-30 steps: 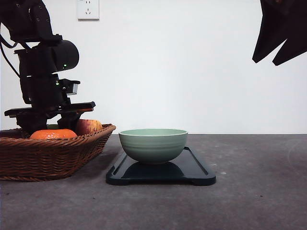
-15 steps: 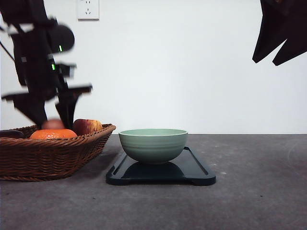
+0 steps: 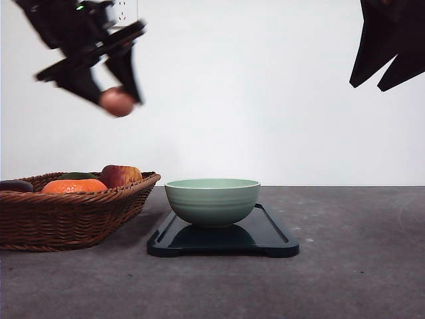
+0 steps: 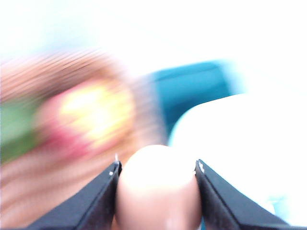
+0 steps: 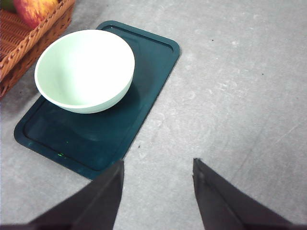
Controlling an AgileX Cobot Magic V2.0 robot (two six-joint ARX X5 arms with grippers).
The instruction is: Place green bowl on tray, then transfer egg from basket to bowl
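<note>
The pale green bowl [image 3: 212,201] stands empty on the dark tray [image 3: 265,232], right of the wicker basket [image 3: 73,216]. High above the basket, my left gripper [image 3: 118,100] is shut on the pinkish-brown egg [image 3: 117,102]. The left wrist view is blurred but shows the egg [image 4: 158,189] clamped between both fingers [image 4: 98,196], with the bowl [image 4: 244,139] and tray [image 4: 192,93] beyond. My right gripper [image 3: 388,80] hangs at the upper right. In the right wrist view it [image 5: 158,191] is open over bare table, near the bowl [image 5: 85,69] and tray [image 5: 144,96].
The basket holds an orange [image 3: 73,186], a red-yellow apple [image 3: 121,175], a green item [image 3: 76,176] and a dark item [image 3: 14,185]. The apple [image 5: 33,9] and basket rim [image 5: 43,33] sit beside the tray. A wall socket [image 3: 126,10] is behind. Grey table [image 3: 352,266] extends to the right.
My left gripper has lifted out of the basket with the egg, rising well above it and shifting right toward the bowl. The right arm, bowl and tray have not moved.
</note>
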